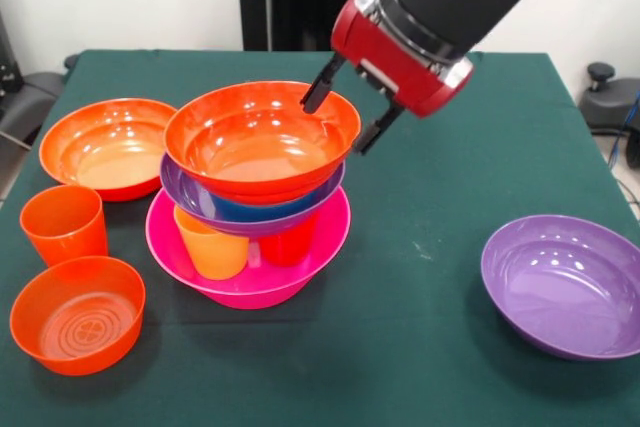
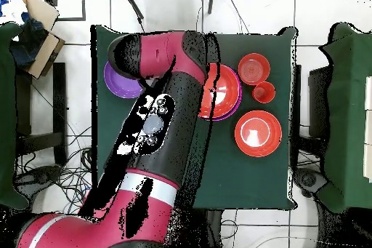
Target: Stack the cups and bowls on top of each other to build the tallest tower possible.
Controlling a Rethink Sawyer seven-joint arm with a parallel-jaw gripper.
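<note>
The tower stands mid-table on the big pink bowl. A yellow cup and a red cup stand in it. On them rest a purple bowl, a blue bowl and, on top, a wide orange bowl, also in the overhead view. My gripper is open at that bowl's right rim, one finger inside and one outside. It holds nothing. The arm hides it in the overhead view.
At the left are a second wide orange bowl, an orange cup and a small orange bowl. A second purple bowl sits at the right front on the green table.
</note>
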